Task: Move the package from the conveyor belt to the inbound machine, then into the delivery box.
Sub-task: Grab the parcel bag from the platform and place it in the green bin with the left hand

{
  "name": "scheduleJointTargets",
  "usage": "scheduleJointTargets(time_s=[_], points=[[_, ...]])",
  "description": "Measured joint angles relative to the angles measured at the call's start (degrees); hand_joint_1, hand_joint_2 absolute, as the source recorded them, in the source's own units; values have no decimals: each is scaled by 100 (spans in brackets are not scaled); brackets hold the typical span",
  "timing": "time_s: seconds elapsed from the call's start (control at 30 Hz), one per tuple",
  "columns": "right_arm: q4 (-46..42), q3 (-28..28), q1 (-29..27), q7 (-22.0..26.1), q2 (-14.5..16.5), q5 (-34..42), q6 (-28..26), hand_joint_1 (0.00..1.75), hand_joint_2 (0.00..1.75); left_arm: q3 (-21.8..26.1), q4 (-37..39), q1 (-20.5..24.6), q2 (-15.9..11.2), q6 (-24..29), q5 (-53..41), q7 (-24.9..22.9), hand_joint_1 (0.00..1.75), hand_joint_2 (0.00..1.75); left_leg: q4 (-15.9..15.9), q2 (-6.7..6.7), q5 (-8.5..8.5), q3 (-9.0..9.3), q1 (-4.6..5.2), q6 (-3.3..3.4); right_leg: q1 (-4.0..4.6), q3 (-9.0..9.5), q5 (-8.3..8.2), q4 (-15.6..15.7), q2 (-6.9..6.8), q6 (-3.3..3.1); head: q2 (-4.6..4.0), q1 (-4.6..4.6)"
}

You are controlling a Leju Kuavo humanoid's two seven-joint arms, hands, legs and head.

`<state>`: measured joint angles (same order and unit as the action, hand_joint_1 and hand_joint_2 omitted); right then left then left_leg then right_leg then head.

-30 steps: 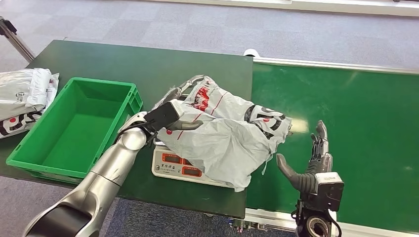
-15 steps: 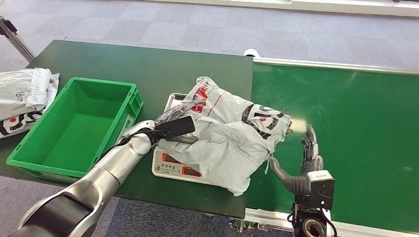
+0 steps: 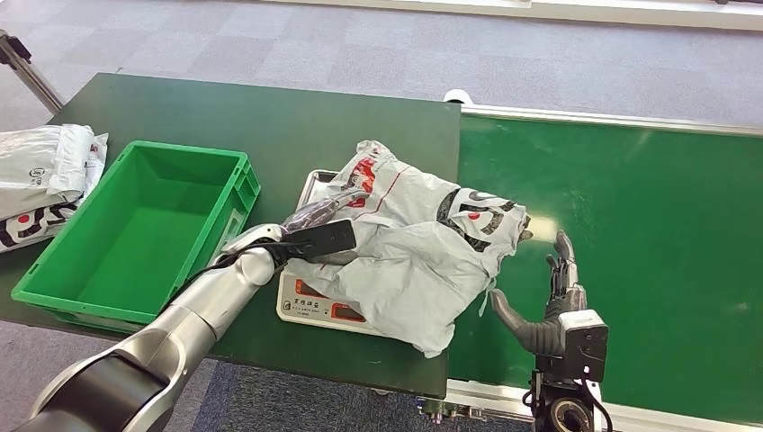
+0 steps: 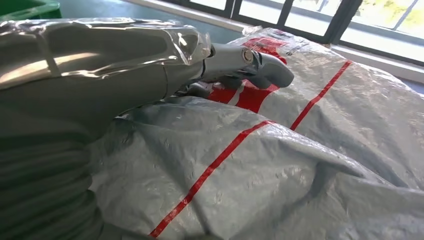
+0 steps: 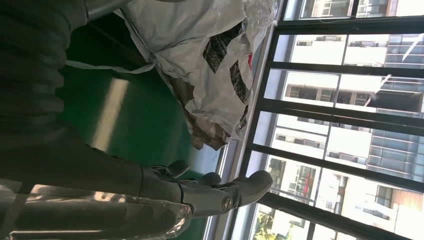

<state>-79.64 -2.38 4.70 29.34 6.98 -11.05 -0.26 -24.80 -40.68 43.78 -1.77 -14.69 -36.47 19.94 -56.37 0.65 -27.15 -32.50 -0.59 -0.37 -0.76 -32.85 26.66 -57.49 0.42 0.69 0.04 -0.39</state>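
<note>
1. Nearest us, our right hand hovers over the green conveyor belt, fingers apart and holding nothing, just beside the package.
2. The package, a crumpled grey bag with red stripes, lies on the inbound machine, a white scale on the dark table; one edge hangs over toward the belt.
3. Our left hand rests on the package's near-left side; we cannot tell whether its fingers grip the bag.
4. Left of the scale sits the green delivery box.
5. Beyond it, at the table's far-left edge, lie more grey bags.
</note>
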Motion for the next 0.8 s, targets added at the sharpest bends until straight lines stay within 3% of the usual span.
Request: scheduleJointTargets(time_s=[0.03,0.17,0.4,0.63,0.8], points=[[1,-7,0,-7,-2,4,-7,0,175,-7,-13,-14,-1,70,-16,48,175,175,0,0,0,0,0,0,0,0,0,0,0,0,0,0],[0,-24,-11,-19,-8,10,-38,0,175,9,-321,-208,-9,721,-71,382,175,0,0,0,0,0,0,0,0,-1,0,0,0,0,0,1],[-83,-9,-78,52,-6,110,-205,0,175,161,-1290,-580,-4,2476,-341,1012,175,0,0,0,-1,-1,0,0,0,-1,0,0,0,0,0,-1],[-181,9,-144,64,-5,175,-274,0,175,306,-1949,-851,140,4485,-920,1256,175,0,0,0,-1,0,0,0,0,0,0,0,0,0,0,1],[-196,13,-179,64,-8,226,-366,0,175,433,-2280,-1028,298,5177,-1082,1602,175,0,0,0,-1,0,0,0,0,0,0,0,0,0,0,0]])
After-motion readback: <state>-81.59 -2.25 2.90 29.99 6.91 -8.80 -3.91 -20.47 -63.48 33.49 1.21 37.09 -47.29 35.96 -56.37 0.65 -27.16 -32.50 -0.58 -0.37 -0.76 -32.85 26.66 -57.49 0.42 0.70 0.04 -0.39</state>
